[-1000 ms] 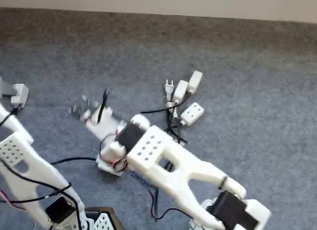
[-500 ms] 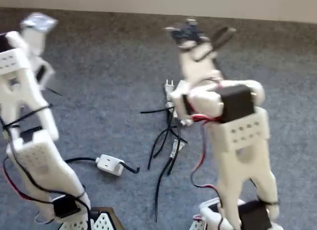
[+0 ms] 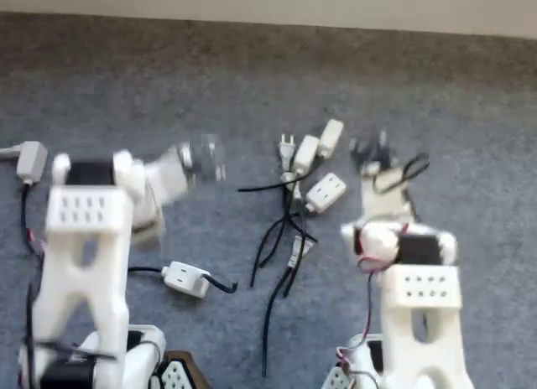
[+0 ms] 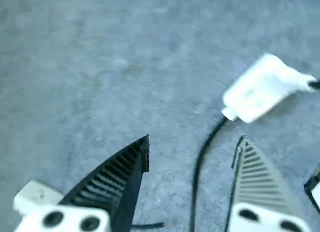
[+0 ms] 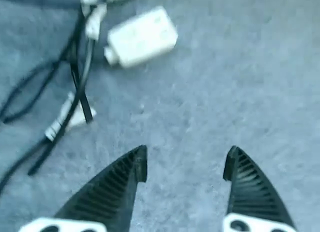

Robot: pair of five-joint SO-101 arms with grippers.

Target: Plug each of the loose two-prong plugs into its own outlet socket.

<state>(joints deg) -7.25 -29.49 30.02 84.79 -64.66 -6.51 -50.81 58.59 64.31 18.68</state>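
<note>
Grey carpet (image 3: 252,79) — white socket blocks (image 3: 325,192) on tangled black cords (image 3: 291,213); left gripper (image 4: 194,138) and right gripper (image 5: 187,149) gape, empty.

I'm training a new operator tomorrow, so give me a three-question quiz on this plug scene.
1. True or false: the right claw grips something.
2. The black cords lie on: A wood, B grey carpet, C tile.
3. Fill in: the left claw is ____ (open or shut).
Key: 1 false; 2 B; 3 open.
</note>
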